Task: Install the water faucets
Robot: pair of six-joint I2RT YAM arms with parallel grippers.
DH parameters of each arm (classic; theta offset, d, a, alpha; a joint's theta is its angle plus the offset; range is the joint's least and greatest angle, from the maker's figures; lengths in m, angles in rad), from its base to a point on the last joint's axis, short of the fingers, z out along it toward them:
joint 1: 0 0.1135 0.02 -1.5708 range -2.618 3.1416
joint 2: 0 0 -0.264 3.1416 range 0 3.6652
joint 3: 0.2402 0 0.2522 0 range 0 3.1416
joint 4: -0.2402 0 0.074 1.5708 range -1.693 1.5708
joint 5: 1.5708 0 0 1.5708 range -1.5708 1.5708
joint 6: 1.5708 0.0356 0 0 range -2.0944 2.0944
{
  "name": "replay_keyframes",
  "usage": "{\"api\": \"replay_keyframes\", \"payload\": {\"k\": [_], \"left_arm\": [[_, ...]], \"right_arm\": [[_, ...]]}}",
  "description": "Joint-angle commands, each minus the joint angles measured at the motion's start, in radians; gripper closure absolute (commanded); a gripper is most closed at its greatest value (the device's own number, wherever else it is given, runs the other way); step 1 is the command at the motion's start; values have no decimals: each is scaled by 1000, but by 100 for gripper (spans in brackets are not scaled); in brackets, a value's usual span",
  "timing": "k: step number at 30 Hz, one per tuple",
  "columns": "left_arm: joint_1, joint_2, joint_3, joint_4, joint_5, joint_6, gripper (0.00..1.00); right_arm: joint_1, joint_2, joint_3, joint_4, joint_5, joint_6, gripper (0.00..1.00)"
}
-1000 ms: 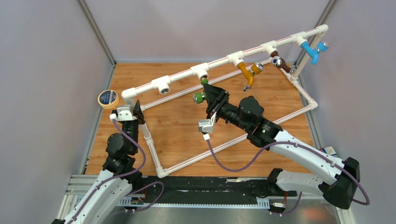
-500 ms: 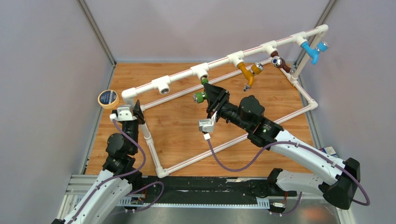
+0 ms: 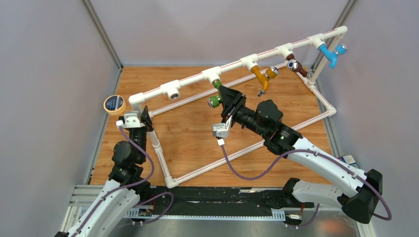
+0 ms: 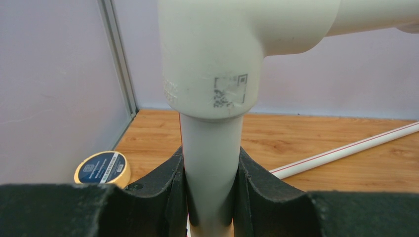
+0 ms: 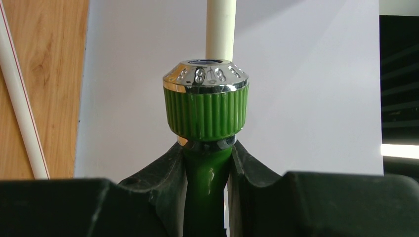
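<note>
Top external: the right gripper [image 3: 226, 101], clamped on the green faucet [image 3: 214, 101], has rolled it a little under its white tee [image 3: 211, 75] (threading in, I'd judge). Meanwhile the left gripper [image 3: 146, 118] stays clenched round the frame pipe [image 4: 211, 148].

A frame of white pipe [image 3: 197, 170] stands on the wooden table [image 3: 188, 133], and thin red lines run along its pipes. Its upper rail rises toward the far right and carries white T-pieces. The T-piece nearest the left end [image 3: 171, 91] shows an open round hole to the front. A roll of tape [image 3: 114, 104], tan with a dark blue label, lies on the table just beside the left corner of the frame. In the left wrist view a white fitting [image 4: 212, 54] carries a printed square code. Pale grey walls [image 3: 49, 74] close 3 sides, with metal posts [image 3: 101, 32] in the far corners. A small blue and white item [image 3: 348, 160] lies at the right edge, too small to tell.
</note>
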Motion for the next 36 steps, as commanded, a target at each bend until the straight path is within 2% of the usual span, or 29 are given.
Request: {"api": "replay_keyframes", "payload": {"k": [1, 13, 25, 36], "left_arm": [[5, 0, 1, -16, -3, 43, 100], [5, 3, 4, -22, 14, 39, 100], [7, -5, 5, -24, 14, 37, 100], [5, -11, 2, -25, 14, 28, 100]], "right_arm": [[-22, -12, 28, 54, 21, 8, 100], [-19, 45, 43, 29, 41, -31, 100], [-88, 67, 52, 52, 10, 208, 100], [-74, 83, -96, 310, 56, 455, 100]]}}
